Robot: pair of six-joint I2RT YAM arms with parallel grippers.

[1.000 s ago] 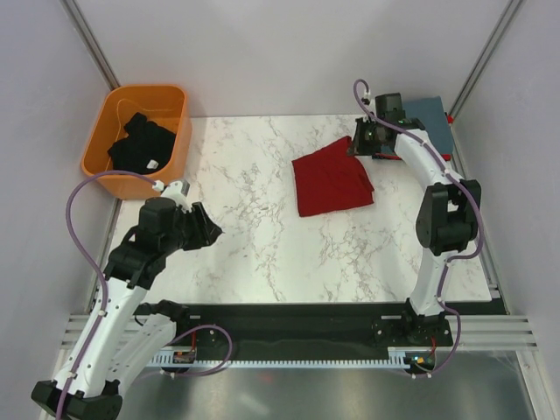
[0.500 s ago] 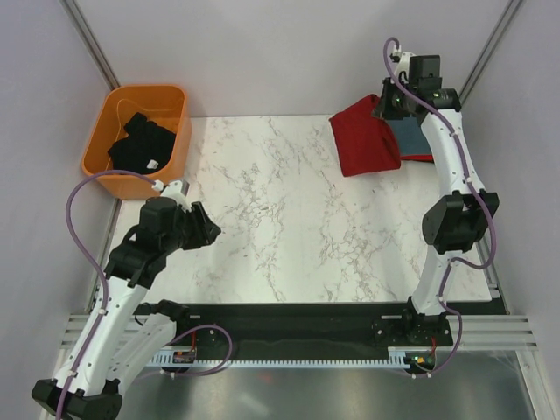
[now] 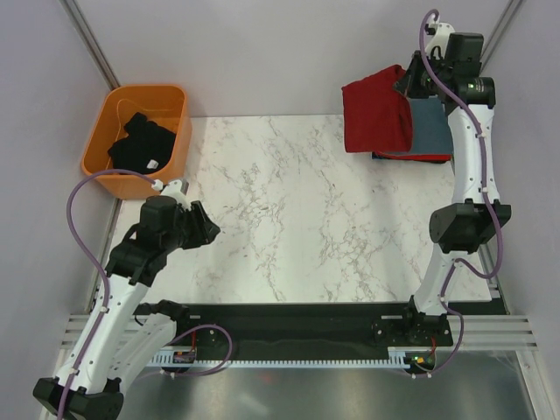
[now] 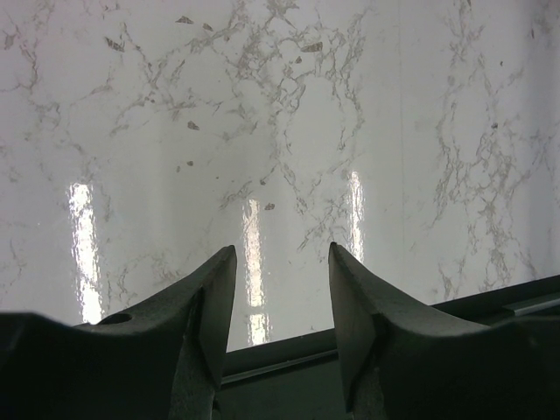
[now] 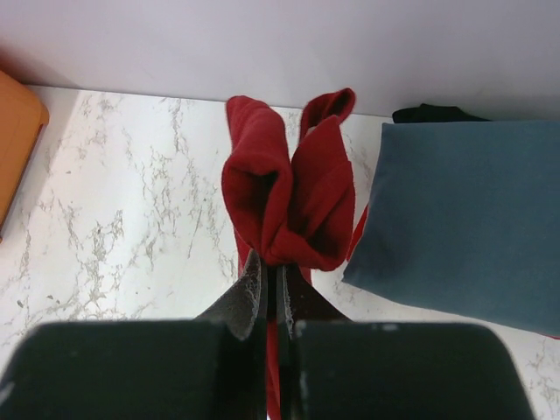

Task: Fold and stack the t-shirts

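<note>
Jaws of my right gripper [image 5: 273, 267] pinch the dark red t-shirt [image 3: 376, 114], hanging just beside the grey-blue folded shirt [image 3: 430, 127]. My left gripper [image 4: 280, 297] stands spread, empty, well apart from it.

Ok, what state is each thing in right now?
dark red cloth t-shirt: folded, hanging from the right tool
grey-blue folded cloth t-shirt: flat, atop red folded t-shirt
black cloth t-shirt: crumpled in orange plastic basket
left tool: open, empty
right tool: shut on dark red cloth t-shirt
</note>
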